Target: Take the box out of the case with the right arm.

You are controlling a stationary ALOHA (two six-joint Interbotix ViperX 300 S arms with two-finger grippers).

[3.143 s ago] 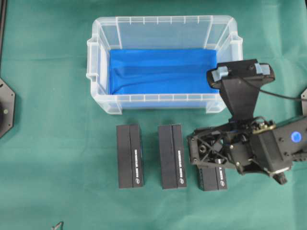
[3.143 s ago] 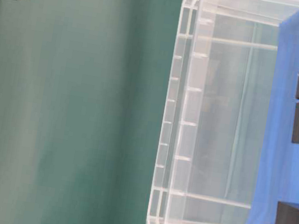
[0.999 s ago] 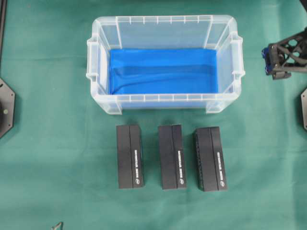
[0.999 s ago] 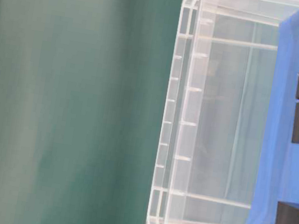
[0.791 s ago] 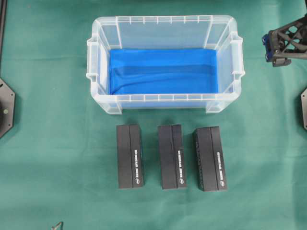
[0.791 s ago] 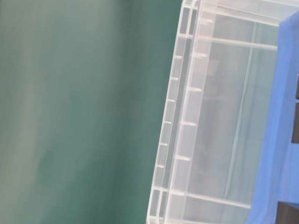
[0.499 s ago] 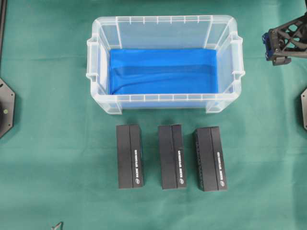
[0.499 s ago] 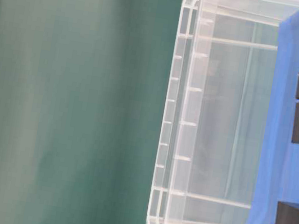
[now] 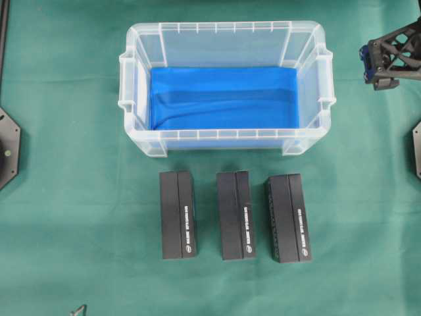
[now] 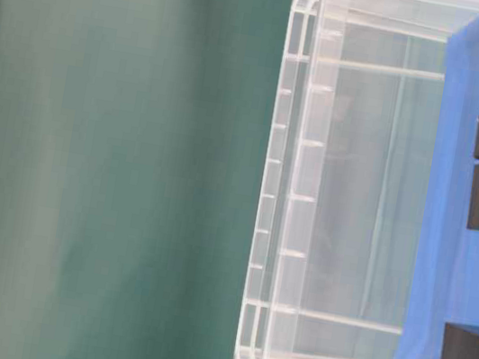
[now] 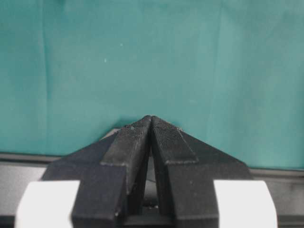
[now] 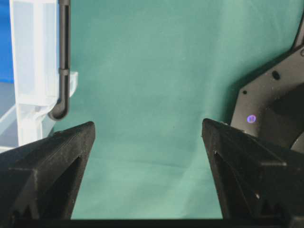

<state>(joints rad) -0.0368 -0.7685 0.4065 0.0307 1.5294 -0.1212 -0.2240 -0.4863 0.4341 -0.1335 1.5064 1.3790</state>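
case (image 9: 227, 29): clear, blue-lined, holds no box | three black boxes (image 9: 236, 215): in a row on the green counter (image 9: 66, 197) just before it | right pincer (image 12: 148, 137): apart, beside case's end, holding nothing | left pincer (image 11: 151, 122): together

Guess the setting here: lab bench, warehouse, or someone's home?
Most likely a lab bench for robot manipulation tests: a green cloth covers the table, three identical black boxes sit in a neat row beside a clear case, and an arm's end effector waits at the edge.
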